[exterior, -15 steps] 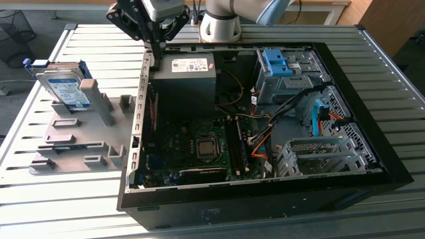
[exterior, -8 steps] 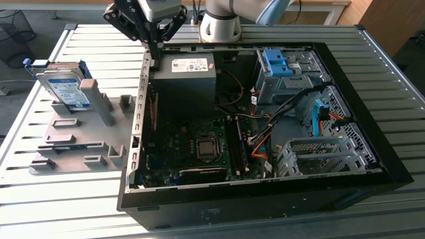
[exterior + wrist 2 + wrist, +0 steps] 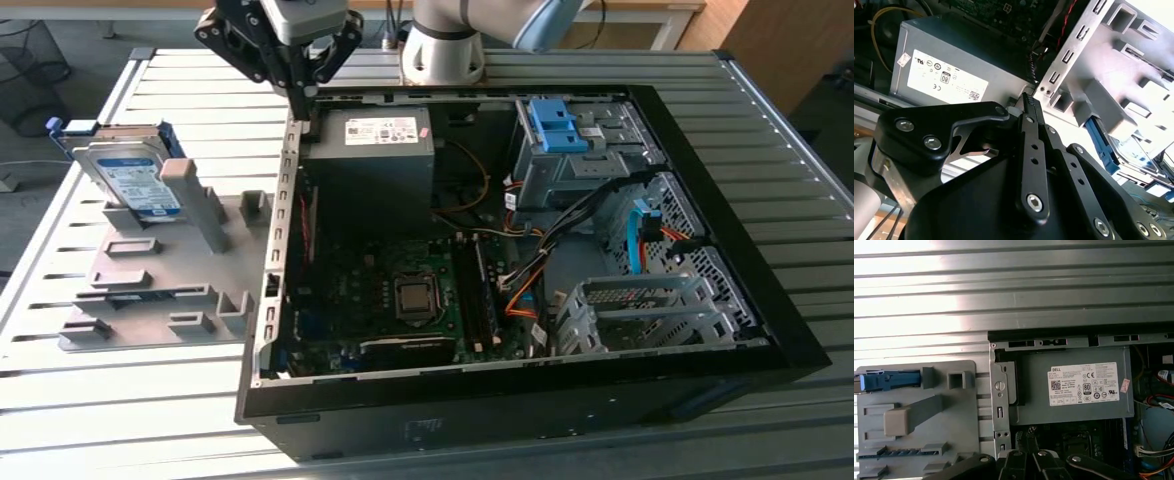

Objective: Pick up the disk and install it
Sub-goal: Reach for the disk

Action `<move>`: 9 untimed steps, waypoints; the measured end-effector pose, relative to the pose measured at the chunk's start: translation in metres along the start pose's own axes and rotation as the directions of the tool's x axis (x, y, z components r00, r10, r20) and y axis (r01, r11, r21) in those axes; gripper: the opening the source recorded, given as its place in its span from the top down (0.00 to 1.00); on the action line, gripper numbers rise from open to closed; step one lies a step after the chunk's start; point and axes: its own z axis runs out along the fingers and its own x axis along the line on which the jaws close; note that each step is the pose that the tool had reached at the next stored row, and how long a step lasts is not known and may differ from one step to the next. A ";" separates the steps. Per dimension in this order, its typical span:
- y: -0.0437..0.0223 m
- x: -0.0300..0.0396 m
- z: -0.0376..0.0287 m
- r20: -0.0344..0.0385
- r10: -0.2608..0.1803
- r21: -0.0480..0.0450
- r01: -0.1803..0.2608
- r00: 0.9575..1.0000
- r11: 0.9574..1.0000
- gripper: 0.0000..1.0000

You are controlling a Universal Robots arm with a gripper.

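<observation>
Over at the eleven o'clock corner of the big open black computer case [image 3: 534,415] hangs the black metal gripper [image 3: 304,92]. Its fingers are pinched together with nothing between them. The flat silver disk with blue side rails [image 3: 127,180] stands on its edge in the grey plastic holder [image 3: 147,305], out at nine o'clock from the case. I think nothing is done yet: picking up and putting in are both left.
</observation>
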 end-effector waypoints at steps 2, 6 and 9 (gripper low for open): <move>-0.0002 0.0025 0.0000 0.000 0.000 0.000 0.000 1.000 1.000 0.89; 0.0007 0.0087 0.0001 0.000 0.000 0.000 0.000 1.000 1.000 0.89; 0.0047 0.0114 0.0002 0.000 0.000 0.000 0.000 1.000 1.000 0.89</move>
